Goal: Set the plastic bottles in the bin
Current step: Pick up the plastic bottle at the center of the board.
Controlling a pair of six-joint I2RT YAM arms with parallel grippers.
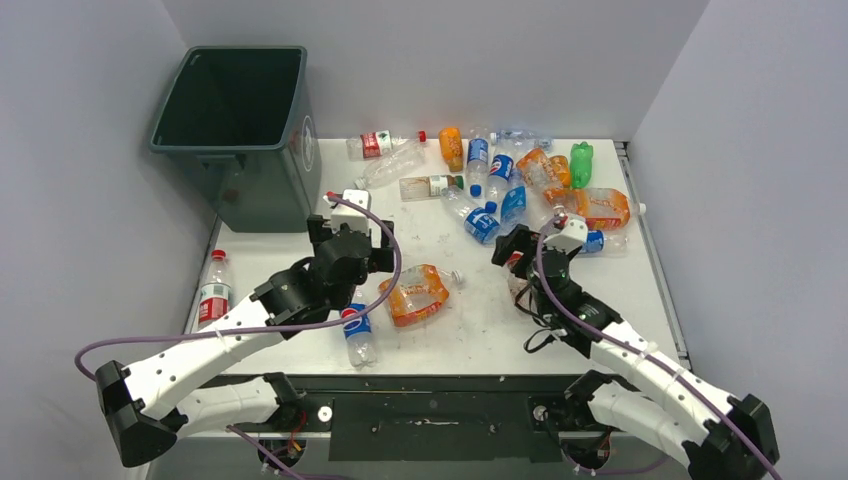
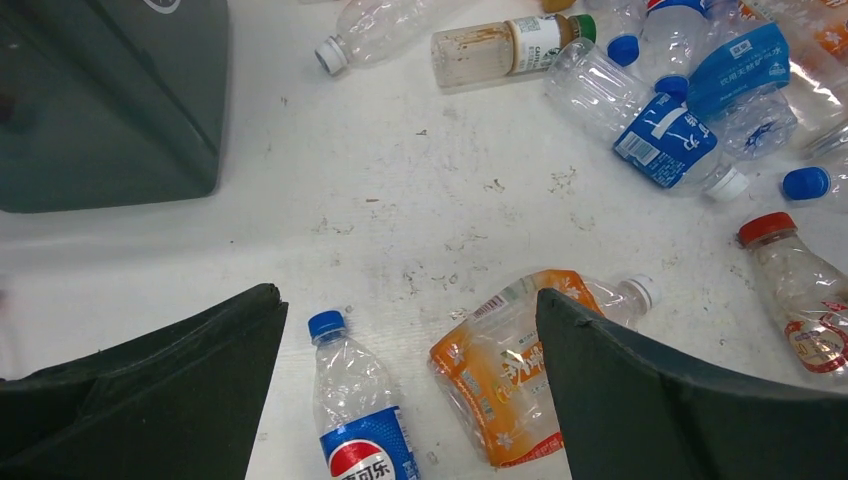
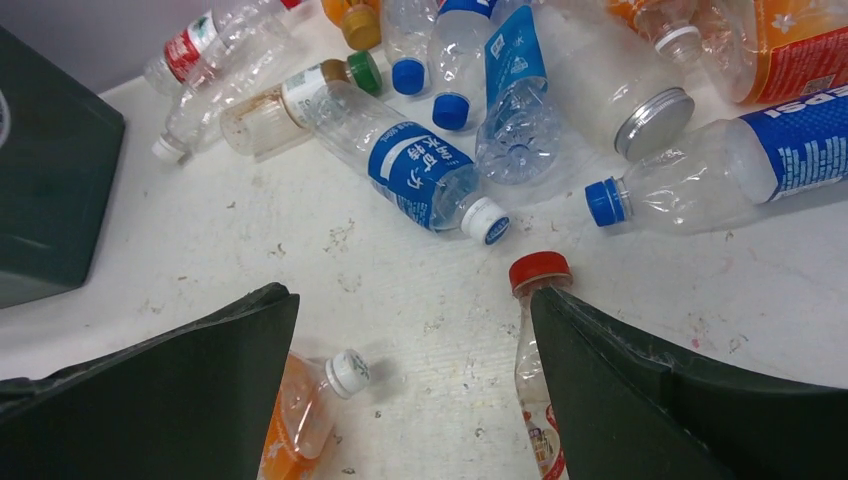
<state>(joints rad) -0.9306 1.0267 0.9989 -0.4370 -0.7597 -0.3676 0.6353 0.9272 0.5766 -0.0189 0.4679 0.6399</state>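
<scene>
The dark green-grey bin (image 1: 235, 130) stands at the back left; its wall also shows in the left wrist view (image 2: 110, 100). My left gripper (image 1: 352, 262) (image 2: 408, 292) is open and empty, raised above a Pepsi bottle with a blue cap (image 1: 358, 335) (image 2: 360, 410) and a crushed orange bottle (image 1: 415, 293) (image 2: 510, 370). My right gripper (image 1: 518, 258) (image 3: 412, 290) is open and empty over bare table. A red-capped clear bottle (image 3: 535, 360) lies by its right finger. Several bottles lie in a pile (image 1: 510, 185) at the back right.
A red-labelled bottle (image 1: 213, 290) lies alone at the table's left edge. A red-labelled clear bottle (image 1: 375, 145) and a brown-stained one (image 1: 430, 186) lie just right of the bin. White walls close in the table's sides and back.
</scene>
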